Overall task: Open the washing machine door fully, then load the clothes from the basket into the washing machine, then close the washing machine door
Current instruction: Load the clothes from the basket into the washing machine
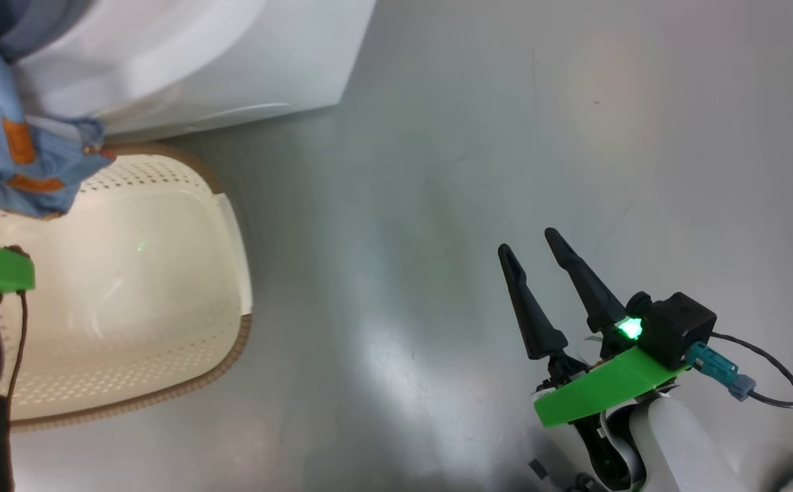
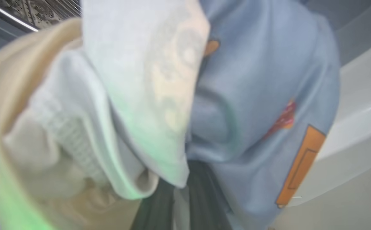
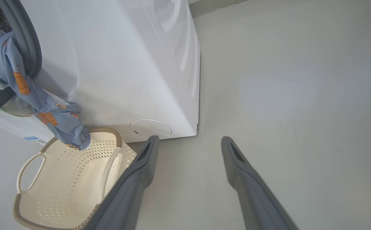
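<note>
The light-blue clothes [image 1: 0, 137] with orange prints hang at the far left, over the back of the cream basket [image 1: 130, 307]. In the left wrist view my left gripper [image 2: 180, 195] is shut on the clothes [image 2: 262, 95]; white lining covers its fingertips. The right wrist view shows the clothes [image 3: 44, 102] draped from the grey-ringed opening of the white washing machine [image 3: 124, 64] down to the basket [image 3: 19, 217], which holds nothing else. My right gripper [image 1: 529, 242] stands open over bare floor, far right of the basket. The washing machine door is out of view.
The washing machine [image 1: 232, 61] fills the upper left of the head view, its front corner just behind the basket. Grey floor [image 1: 437, 205] stretches to the right. A black cable [image 1: 792, 396] trails from my right wrist.
</note>
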